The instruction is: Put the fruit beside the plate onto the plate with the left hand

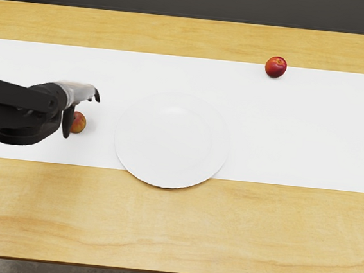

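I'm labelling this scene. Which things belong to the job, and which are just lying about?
In the job: left hand, near fruit beside it, plate.
Lying about: far fruit at the back right, white runner, wooden table.

Left hand (76,99) over small fruit (79,123) left of white plate (172,142), fingers (91,93) spread; second fruit (276,67) far right.

A round white plate (172,142) lies flat. Left of the plate, near it but clear of its rim, rests a small orange-red peach (79,123), its left side partly hidden.
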Controlling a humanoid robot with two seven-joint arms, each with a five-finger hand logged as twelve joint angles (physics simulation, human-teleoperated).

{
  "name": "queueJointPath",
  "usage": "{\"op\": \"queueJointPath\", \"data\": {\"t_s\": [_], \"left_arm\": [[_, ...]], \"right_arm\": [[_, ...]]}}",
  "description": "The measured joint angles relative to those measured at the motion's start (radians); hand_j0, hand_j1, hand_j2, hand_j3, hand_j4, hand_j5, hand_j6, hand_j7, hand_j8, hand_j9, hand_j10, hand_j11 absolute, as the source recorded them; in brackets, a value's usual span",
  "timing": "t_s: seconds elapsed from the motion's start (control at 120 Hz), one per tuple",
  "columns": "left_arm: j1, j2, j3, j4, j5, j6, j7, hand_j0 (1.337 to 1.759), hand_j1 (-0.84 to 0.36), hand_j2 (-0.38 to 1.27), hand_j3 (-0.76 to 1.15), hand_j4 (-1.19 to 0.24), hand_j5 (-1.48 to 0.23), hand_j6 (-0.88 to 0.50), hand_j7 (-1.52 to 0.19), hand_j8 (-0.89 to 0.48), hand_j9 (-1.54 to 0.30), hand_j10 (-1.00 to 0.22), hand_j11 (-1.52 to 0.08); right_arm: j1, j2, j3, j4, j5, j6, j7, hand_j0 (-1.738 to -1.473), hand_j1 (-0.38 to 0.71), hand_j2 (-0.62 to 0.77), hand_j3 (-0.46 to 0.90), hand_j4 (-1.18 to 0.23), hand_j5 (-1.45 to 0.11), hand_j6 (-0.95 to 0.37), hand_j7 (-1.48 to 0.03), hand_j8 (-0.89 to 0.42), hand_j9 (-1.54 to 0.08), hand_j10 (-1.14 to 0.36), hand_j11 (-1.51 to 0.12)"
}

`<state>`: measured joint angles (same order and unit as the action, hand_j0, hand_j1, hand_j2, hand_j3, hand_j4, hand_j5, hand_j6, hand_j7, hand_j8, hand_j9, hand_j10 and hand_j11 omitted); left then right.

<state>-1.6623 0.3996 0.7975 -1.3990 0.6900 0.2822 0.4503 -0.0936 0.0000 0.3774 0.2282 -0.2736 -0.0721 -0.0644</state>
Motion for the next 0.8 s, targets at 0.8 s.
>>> {"op": "queueJointPath", "data": {"t_s": [0.8], "left_arm": [[0.065,-0.019,0.019,0.066,-0.004,0.009,-0.049,1.658,-0.22,0.1,0.0,-0.48,-0.62,-0.48,-0.62,-0.48,-0.62,-0.48,-0.62]], "right_arm": [[0.0,0.0,0.0,0.0,0.0,0.0,0.0,-1.658,-0.31,-0.01,0.0,-0.04,-0.05,-0.04,-0.05,-0.04,-0.05,-0.04,-0.05]]}}
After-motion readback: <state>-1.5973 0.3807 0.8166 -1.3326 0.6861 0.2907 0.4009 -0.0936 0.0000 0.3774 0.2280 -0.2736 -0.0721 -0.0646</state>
